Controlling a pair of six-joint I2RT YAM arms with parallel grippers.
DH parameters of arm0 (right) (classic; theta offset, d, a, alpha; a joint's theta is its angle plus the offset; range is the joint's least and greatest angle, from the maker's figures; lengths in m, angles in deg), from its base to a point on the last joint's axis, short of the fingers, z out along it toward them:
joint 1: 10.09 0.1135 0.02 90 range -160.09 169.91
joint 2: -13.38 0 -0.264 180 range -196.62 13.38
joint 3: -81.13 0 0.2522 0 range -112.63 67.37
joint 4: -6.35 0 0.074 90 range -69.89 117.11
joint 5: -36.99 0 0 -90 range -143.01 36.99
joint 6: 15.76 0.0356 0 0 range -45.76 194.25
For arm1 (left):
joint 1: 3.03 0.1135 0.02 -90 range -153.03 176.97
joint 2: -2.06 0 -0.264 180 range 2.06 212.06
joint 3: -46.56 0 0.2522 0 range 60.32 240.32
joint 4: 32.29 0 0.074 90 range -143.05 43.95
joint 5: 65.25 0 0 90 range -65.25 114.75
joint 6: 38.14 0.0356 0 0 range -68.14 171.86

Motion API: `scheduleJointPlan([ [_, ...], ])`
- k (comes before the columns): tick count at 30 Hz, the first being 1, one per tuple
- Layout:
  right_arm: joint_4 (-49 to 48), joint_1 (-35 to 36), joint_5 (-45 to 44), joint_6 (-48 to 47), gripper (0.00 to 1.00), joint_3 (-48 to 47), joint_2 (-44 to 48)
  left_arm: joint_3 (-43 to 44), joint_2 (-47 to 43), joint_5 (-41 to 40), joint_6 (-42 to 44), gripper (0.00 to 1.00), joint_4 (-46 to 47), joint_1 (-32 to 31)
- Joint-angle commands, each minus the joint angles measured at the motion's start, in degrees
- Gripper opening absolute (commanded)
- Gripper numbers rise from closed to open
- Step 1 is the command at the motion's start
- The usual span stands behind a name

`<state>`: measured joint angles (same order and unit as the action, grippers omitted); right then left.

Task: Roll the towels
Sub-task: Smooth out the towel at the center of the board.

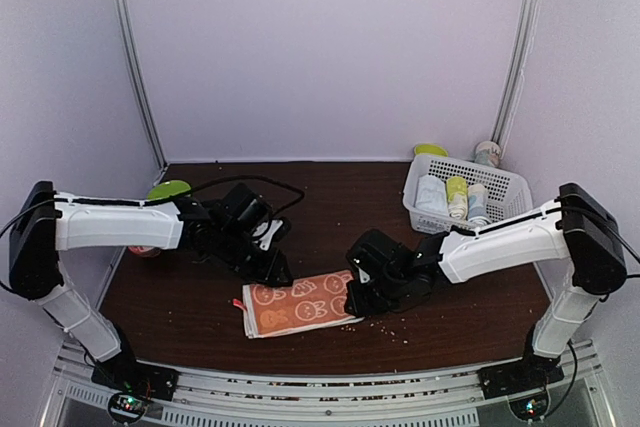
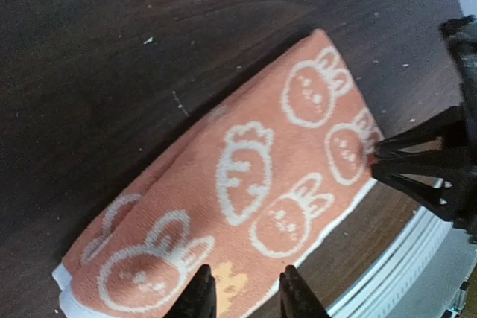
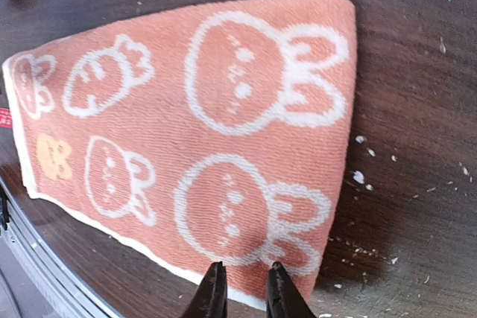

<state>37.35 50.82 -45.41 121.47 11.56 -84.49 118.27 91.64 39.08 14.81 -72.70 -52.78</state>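
An orange cloth towel point(image 1: 300, 304) with cream patterns is laid flat on a dark wooden table point(image 1: 330, 207). The left gripper point(image 2: 246, 292) and the right gripper point(image 3: 244, 292) are held narrowly parted over its edges.

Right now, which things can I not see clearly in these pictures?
Top view: the towel's right end, hidden under the right tool.
Top view: the rolls in the basket, too small to tell their patterns.
Top view: the green thing, partly covered by the left arm.
Wrist views: whether the left tool or the right tool touches the towel; height does not show.
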Motion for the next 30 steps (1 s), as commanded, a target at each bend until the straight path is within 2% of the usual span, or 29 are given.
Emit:
scheduleJointPlan([
  [1,-2.5,0.6,-1.25,2.06,0.2,2.65,-0.08,0.71,6.21,-2.33,1.7,0.26,0.78,1.38],
  [7,-2.91,1.74,-1.59,3.76,0.19,6.79,-0.07,-1.95,11.05,-3.07,1.57,0.17,3.52,3.43],
  [12,-3.06,2.26,-1.31,4.43,0.18,8.59,0.53,-4.12,12.81,-3.44,1.46,0.14,4.77,3.66],
  [15,-1.59,2.22,-2.13,2.99,0.21,7.58,3.24,-4.94,11.91,-3.94,2.06,0.14,4.59,3.7],
  [22,1.72,1.11,-5.78,1.3,0.42,4.89,9.18,-4.12,6.26,-3.41,3.2,0.22,2.39,3.52],
  [27,-6.32,-2.64,-3.48,4.13,0.48,8.46,10.25,-2.96,4.07,-2.73,3.13,0.29,1.3,2.56],
  [30,-11.94,-4.09,-1.05,5.29,0.51,10.94,10.13,-1.84,2.52,-1.92,3.64,0.4,0.75,1.43],
])
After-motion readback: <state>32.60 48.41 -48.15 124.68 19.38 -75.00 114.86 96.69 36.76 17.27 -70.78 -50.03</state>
